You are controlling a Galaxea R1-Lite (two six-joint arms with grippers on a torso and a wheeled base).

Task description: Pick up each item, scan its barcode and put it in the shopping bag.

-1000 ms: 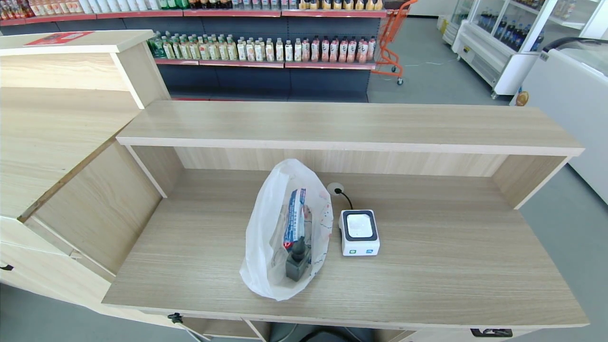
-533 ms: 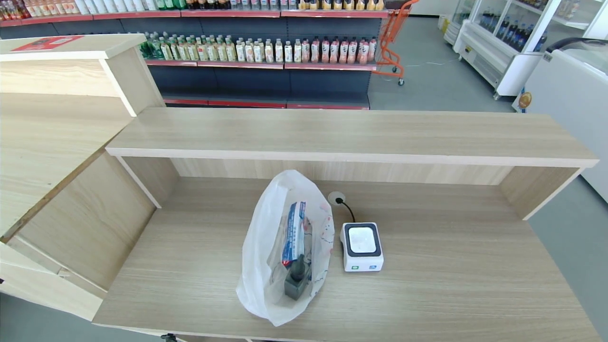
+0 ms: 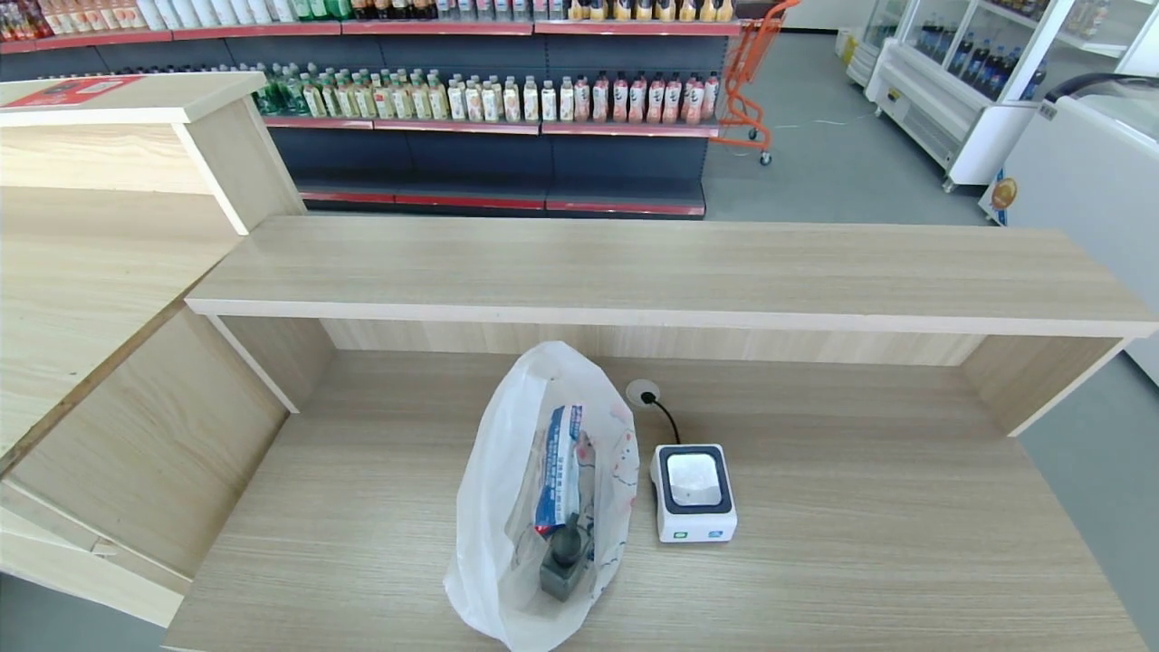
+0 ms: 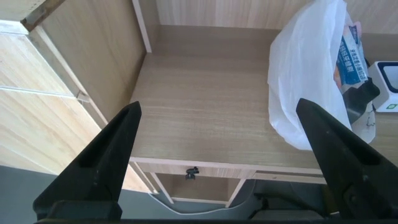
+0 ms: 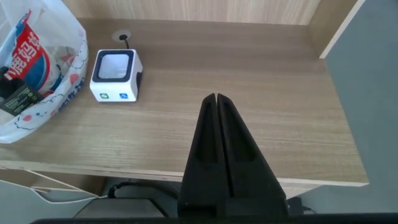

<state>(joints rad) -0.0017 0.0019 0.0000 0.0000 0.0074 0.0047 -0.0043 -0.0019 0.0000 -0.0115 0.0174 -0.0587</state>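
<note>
A white plastic shopping bag [image 3: 507,507] stands on the wooden counter [image 3: 842,561]; inside it are a blue-and-white packet [image 3: 557,471] and a dark grey bottle [image 3: 563,561]. A white barcode scanner [image 3: 693,493] with a dark window sits just right of the bag, its black cable running to a hole in the counter. My left gripper [image 4: 224,155] hangs open off the counter's near left edge, with the bag [image 4: 305,81] beyond it. My right gripper [image 5: 216,102] is shut with nothing in it, above the counter's near right part, the scanner [image 5: 114,76] farther off.
A raised wooden ledge [image 3: 670,272] runs along the counter's far side, with side panels at both ends. A taller wooden counter [image 3: 90,235] stands to the left. Behind are drink shelves [image 3: 489,95], an orange cart [image 3: 751,63] and fridges [image 3: 978,81].
The head view has shifted: counter, bag and scanner sit lower in the picture than a second ago. Nothing on the counter has moved relative to the rest.
</note>
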